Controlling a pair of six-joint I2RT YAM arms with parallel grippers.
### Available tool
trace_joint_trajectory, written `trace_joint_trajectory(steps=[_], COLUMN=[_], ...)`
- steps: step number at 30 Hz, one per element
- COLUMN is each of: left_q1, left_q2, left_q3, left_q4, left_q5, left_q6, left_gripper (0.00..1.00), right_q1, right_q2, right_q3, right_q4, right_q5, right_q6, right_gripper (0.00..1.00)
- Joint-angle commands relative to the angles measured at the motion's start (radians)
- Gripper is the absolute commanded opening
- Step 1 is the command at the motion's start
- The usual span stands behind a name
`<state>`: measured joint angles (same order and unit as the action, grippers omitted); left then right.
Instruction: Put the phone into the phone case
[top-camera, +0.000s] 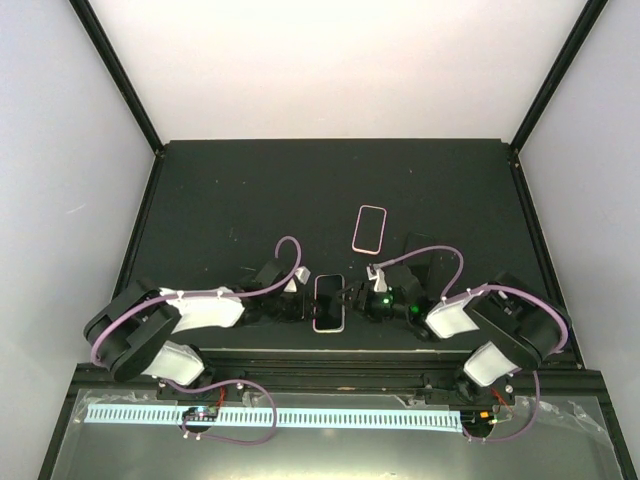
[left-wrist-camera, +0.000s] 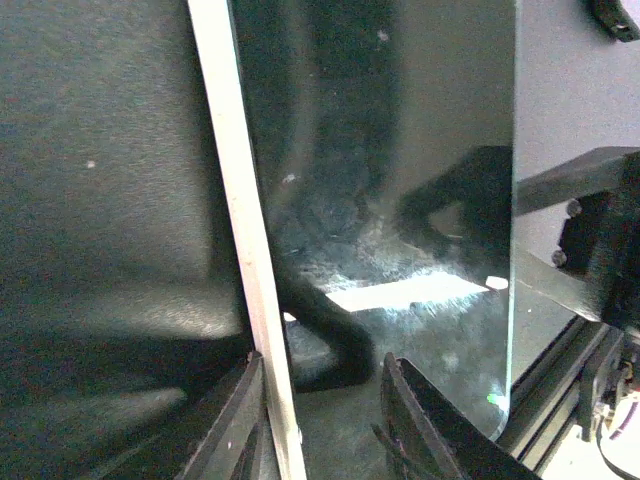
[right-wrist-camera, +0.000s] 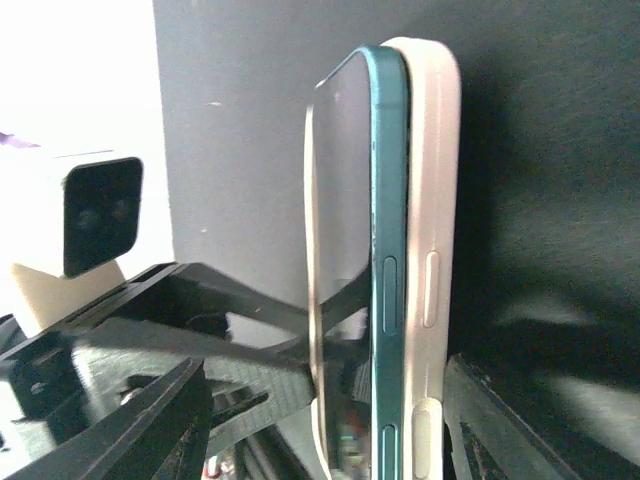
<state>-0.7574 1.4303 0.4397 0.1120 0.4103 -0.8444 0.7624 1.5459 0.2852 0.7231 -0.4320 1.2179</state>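
Phone case (right-wrist-camera: 432, 200): holds phone (right-wrist-camera: 388, 200), teal side proud of rim | where: near middle of table's front edge, between both grippers | right gripper (right-wrist-camera: 328, 370): wide, straddling both, gap at screen | left gripper (left-wrist-camera: 322, 370): narrow at case rim, cannot tell if gripping.

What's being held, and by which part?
The phone, partly in its phone case, has its long edges inside the left claw and right claw; clamping cannot be told.

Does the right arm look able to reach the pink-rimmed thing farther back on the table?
Likely yes: only bare table lies between the right gripper and the pink-rimmed thing, but its jaws straddle the phone and case, so it must back off first.
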Motion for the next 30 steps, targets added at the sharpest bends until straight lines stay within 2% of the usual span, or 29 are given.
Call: trace_joint_trajectory(steps=[1, 7, 11, 15, 16, 21, 25, 27, 30], left_q1=[-0.002, 0.003, 0.017, 0.02, 0.021, 0.021, 0.021, 0.02, 0.021], left_q2=[-0.033, -0.085, -0.1, -0.097, -0.098, -0.098, -0.089, -0.087, -0.085], left_q3=[0.019, -0.01, -0.031, -0.036, -0.036, -0.036, -0.038, -0.037, -0.035], left_q4=[-0.075, -0.095, -0.073, -0.078, -0.081, -0.089, -0.087, -0.087, -0.093], left_q5=[-0.056, -0.051, -0.034, -0.033, -0.034, -0.034, -0.037, -0.035, -0.038], left_q6=[0.046, 0.056, 0.054, 0.065, 0.068, 0.069, 0.067, 0.066, 0.063], left_gripper=[0.35, 0.4, 0.41, 0.41, 0.41, 0.41, 0.41, 0.41, 0.41], right_q1=[0.024, 0.025, 0.025, 0.025, 0.025, 0.026, 0.026, 0.026, 0.025], right_q2=[0.006, 0.082, 0.121, 0.135, 0.136, 0.143, 0.14, 0.137, 0.124], right_q3=[-0.009, -0.004, 0.021, 0.032, 0.037, 0.041, 0.048, 0.056, 0.06], right_q4=[0.234, 0.377, 0.35, 0.323, 0.276, 0.243, 0.214, 0.188, 0.16], right_q5=[-0.134, -0.17, -0.169, -0.156, -0.139, -0.125, -0.121, -0.12, -0.115], right_q6=[0.061, 0.128, 0.118, 0.1, 0.076, 0.061, 0.048, 0.033, 0.018], right_gripper=[0.64, 0.64, 0.62, 0.49, 0.4, 0.27, 0.13, 0.07, 0.06])
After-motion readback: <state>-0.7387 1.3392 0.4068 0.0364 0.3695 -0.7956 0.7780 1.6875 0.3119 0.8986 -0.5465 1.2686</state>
